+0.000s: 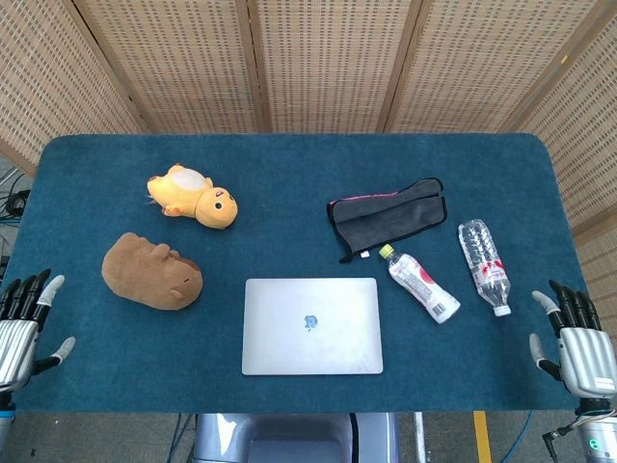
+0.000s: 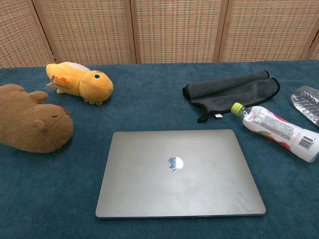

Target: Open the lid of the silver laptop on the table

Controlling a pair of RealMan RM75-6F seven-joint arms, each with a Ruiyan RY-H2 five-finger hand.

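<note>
The silver laptop (image 1: 311, 325) (image 2: 179, 172) lies flat with its lid shut, near the table's front edge at the middle. My left hand (image 1: 21, 333) hovers at the front left corner of the table, fingers spread, holding nothing. Over at the front right corner my right hand (image 1: 576, 344) is likewise spread and empty. Both hands are far from the laptop and show only in the head view.
A brown plush (image 1: 152, 271) and an orange plush (image 1: 193, 196) lie left of the laptop. A dark folded cloth (image 1: 390, 214), a white bottle with green cap (image 1: 420, 284) and a clear bottle (image 1: 483, 253) lie to its right. Wicker screens stand behind the blue table (image 1: 289, 164).
</note>
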